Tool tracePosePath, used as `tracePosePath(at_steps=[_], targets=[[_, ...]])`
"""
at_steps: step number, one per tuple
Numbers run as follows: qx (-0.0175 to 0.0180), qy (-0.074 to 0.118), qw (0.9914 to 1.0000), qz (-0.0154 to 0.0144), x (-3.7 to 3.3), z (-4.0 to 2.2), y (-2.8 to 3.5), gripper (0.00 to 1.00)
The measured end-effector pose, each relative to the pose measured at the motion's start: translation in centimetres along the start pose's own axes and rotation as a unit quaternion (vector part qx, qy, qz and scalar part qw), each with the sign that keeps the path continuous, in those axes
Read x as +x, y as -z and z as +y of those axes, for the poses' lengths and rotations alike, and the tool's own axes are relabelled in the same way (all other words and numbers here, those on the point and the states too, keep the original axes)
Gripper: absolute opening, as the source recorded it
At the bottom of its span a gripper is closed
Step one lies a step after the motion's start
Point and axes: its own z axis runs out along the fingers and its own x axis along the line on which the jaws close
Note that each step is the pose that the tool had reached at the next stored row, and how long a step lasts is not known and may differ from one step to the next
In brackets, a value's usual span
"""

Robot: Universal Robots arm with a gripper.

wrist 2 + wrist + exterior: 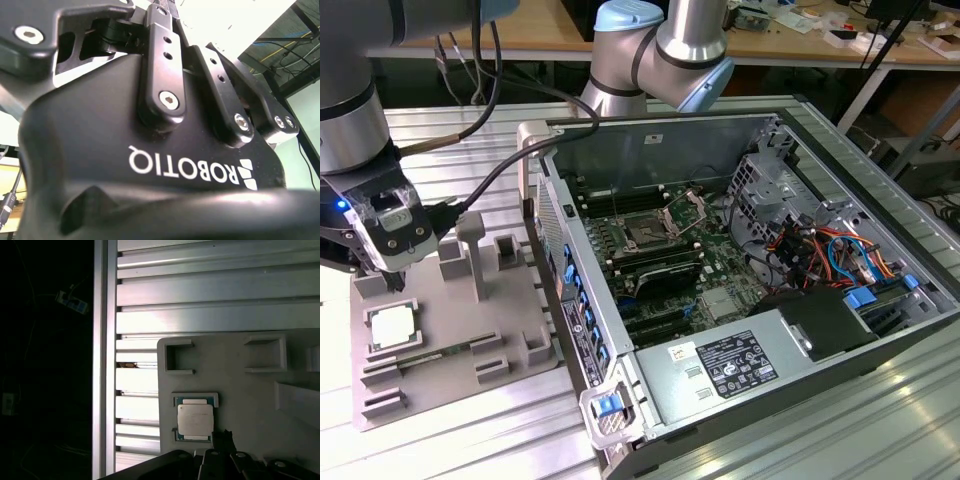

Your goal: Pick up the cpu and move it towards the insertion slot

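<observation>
On the ribbed metal table point(490, 450), the cpu point(395, 326) lies flat in its grey tray point(460, 330) — thin, stiff, light, slick-topped, likely delicate underneath; I'd take its edges. My claw point(392, 284) hovers just above — closed, with nothing in it.

The cpu point(195, 420) top is silvery metal, dull sheen; fixture point(240, 390) — matt grey plastic; table point(200, 290) — ribbed glossy aluminium.

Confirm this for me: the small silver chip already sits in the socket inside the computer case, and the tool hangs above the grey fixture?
Not quite. The exterior view shows the cpu lying on the grey fixture, outside the case, near the tool.
</observation>
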Motion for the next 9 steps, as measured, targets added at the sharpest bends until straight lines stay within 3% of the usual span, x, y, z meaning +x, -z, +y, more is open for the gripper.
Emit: tracePosePath(at_steps=[9], targets=[[0.0000,0.000,1.00000,0.0000,0.00,0.00,-0.14,0.11]])
